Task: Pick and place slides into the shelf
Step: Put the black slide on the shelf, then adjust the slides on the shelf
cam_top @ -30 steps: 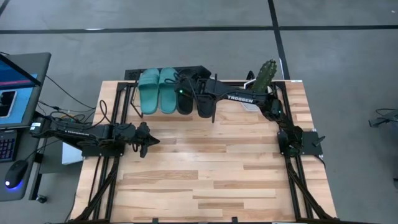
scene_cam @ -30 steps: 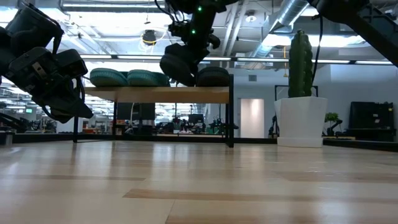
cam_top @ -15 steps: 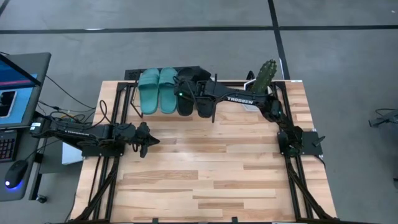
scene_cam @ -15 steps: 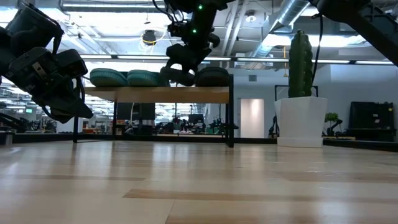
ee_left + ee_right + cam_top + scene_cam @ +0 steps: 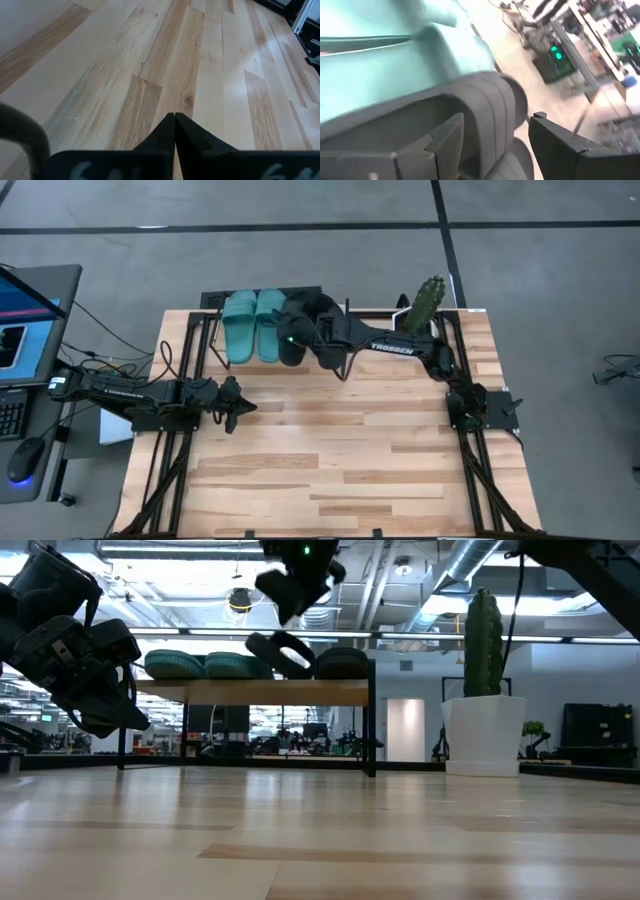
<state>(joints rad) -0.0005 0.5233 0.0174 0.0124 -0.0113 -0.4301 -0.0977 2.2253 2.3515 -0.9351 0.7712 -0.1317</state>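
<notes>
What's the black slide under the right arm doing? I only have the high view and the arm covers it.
Observer: In the low view, the black slide sits tilted, its low end at the shelf top, next to the other black slide.
Operator: Right gripper on it?
Observer: In the right wrist view, the right gripper is spread either side of the strap, with one finger clear of it.
Operator: Left?
Observer: In the left wrist view, the left gripper is shut and empty, over the table.
</notes>
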